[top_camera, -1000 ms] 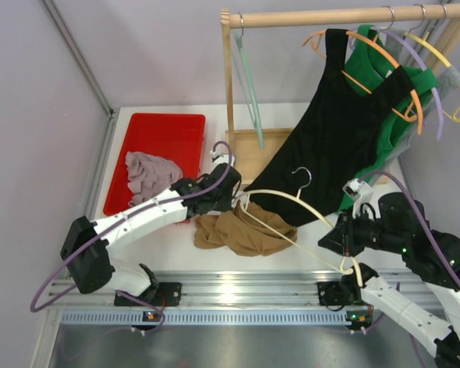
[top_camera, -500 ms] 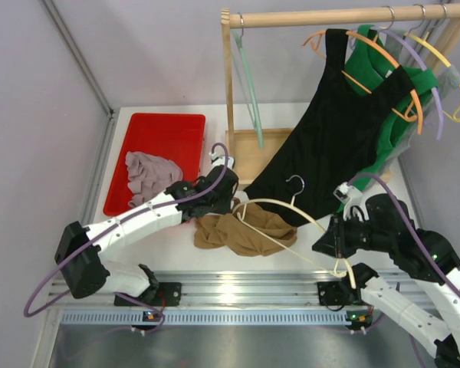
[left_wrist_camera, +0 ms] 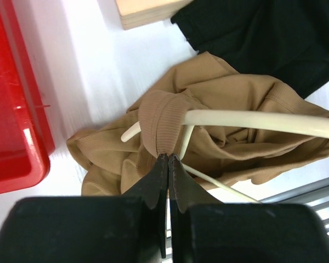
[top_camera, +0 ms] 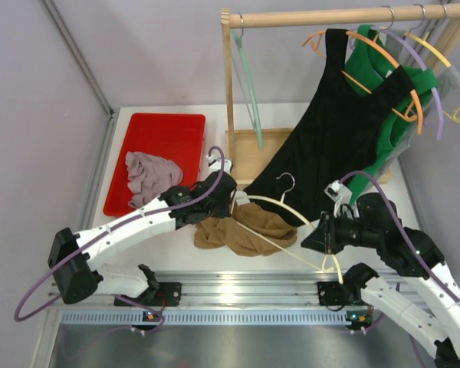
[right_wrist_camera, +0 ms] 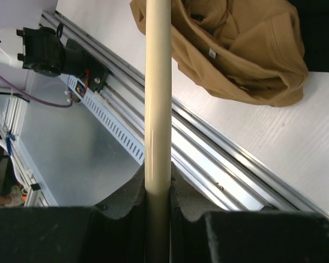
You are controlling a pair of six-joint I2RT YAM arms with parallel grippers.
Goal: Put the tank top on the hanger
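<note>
The tan-brown tank top (top_camera: 241,232) lies bunched on the white table at the front middle. My left gripper (top_camera: 231,201) is shut on its ribbed strap (left_wrist_camera: 162,123), which is looped over the left end of the cream-white hanger (left_wrist_camera: 263,120). My right gripper (top_camera: 322,234) is shut on the hanger's right arm (right_wrist_camera: 157,98) and holds it tilted above the top. The hanger (top_camera: 291,211) spans between both grippers, its metal hook against the black garment. The tank top also shows in the right wrist view (right_wrist_camera: 241,49).
A red tray (top_camera: 157,146) with a mauve-grey cloth (top_camera: 147,175) sits at the left. A wooden rack (top_camera: 230,84) stands behind, holding a black garment (top_camera: 330,138), green clothes and coloured hangers. A metal rail (top_camera: 238,295) runs along the near edge.
The right gripper has moved left with the hanger. The hanger's left end has gone into the tank top's strap, which the left gripper holds.
</note>
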